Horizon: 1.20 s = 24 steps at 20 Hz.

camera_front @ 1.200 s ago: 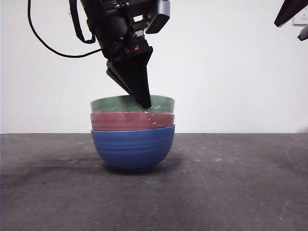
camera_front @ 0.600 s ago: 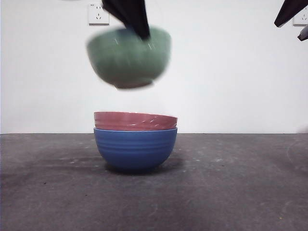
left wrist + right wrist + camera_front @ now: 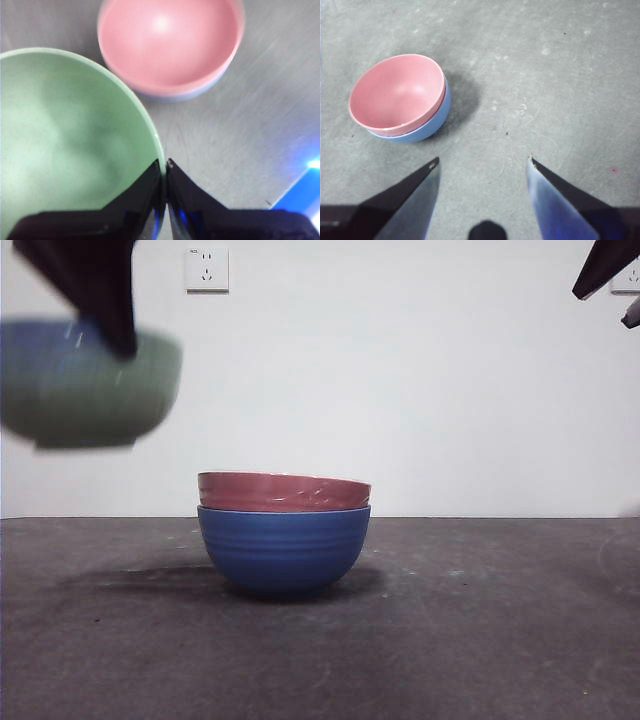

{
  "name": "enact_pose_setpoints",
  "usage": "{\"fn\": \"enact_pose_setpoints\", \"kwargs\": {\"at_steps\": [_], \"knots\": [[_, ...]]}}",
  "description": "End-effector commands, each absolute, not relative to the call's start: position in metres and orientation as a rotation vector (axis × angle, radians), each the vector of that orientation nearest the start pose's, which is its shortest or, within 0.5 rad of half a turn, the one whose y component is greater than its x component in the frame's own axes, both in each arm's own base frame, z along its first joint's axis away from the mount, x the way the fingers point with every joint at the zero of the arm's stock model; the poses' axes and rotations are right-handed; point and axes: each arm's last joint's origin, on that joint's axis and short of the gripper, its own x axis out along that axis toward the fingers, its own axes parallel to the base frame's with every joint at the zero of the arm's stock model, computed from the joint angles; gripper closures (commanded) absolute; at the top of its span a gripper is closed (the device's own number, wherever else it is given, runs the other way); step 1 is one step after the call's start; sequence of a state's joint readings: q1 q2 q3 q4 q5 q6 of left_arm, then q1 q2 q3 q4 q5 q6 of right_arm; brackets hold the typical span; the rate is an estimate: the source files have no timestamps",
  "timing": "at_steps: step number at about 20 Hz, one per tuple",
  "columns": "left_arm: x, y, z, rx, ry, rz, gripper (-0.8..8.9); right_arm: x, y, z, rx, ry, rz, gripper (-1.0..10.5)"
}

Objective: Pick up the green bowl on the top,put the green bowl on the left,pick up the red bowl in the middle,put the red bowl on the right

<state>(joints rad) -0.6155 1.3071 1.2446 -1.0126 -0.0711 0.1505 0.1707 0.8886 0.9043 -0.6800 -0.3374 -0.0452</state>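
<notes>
My left gripper [image 3: 118, 335] is shut on the rim of the green bowl [image 3: 95, 385] and holds it in the air at the far left of the front view, well above the table. In the left wrist view the jaws [image 3: 164, 167] pinch the green bowl's wall [image 3: 65, 140]. The red bowl [image 3: 284, 490] sits nested in a blue bowl [image 3: 284, 550] at the table's middle; it also shows in the left wrist view [image 3: 170, 42] and the right wrist view [image 3: 397, 95]. My right gripper [image 3: 482, 162] is open and empty, high above the table, a black tip at the front view's top right [image 3: 605, 265].
The dark grey table [image 3: 480, 620] spreads to both sides of the stacked bowls. A white wall with a socket [image 3: 206, 269] stands behind. The blue bowl also shows under the red one in the right wrist view [image 3: 427, 125].
My left gripper lifted the green bowl off the stack and carried it up and to the left. The red and blue bowls stayed put. The right arm has not moved.
</notes>
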Motion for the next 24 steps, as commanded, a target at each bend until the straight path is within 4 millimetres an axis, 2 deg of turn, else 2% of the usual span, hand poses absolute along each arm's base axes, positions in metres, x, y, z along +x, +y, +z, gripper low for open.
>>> {"fn": "enact_pose_setpoints", "kwargs": {"at_steps": [1, 5, 8, 10, 15, 18, 19, 22, 24], "knots": [[0.206, -0.143, 0.288, 0.456, 0.999, -0.537, 8.22, 0.169, 0.039, 0.314, 0.014, 0.653, 0.502, 6.6], [0.206, -0.143, 0.244, 0.409, 0.995, -0.514, 8.22, 0.169, 0.039, 0.314, 0.014, 0.653, 0.502, 6.7], [0.205, -0.143, 0.222, 0.407, 1.005, -0.524, 8.22, 0.169, 0.039, 0.314, 0.014, 0.654, 0.503, 6.7], [0.203, -0.143, 0.215, 0.392, 1.009, -0.55, 8.22, 0.169, 0.039, 0.314, 0.018, 0.655, 0.501, 6.7], [0.198, -0.15, 0.214, 0.396, 1.01, -0.602, 7.91, 0.169, 0.039, 0.314, 0.022, 0.656, 0.5, 6.7], [0.196, -0.152, 0.214, 0.393, 1.012, -0.627, 5.16, 0.169, 0.039, 0.314, 0.023, 0.656, 0.5, 6.7], [0.196, -0.152, 0.214, 0.397, 1.015, -0.624, 4.92, 0.169, 0.039, 0.314, 0.024, 0.656, 0.5, 6.7], [0.195, -0.151, 0.215, 0.389, 1.036, -0.611, 4.94, 0.17, 0.04, 0.315, 0.025, 0.642, 0.507, 6.7], [0.192, -0.147, 0.225, 0.385, 1.067, -0.589, 4.94, 0.171, 0.044, 0.319, 0.029, 0.596, 0.572, 6.7]]}}
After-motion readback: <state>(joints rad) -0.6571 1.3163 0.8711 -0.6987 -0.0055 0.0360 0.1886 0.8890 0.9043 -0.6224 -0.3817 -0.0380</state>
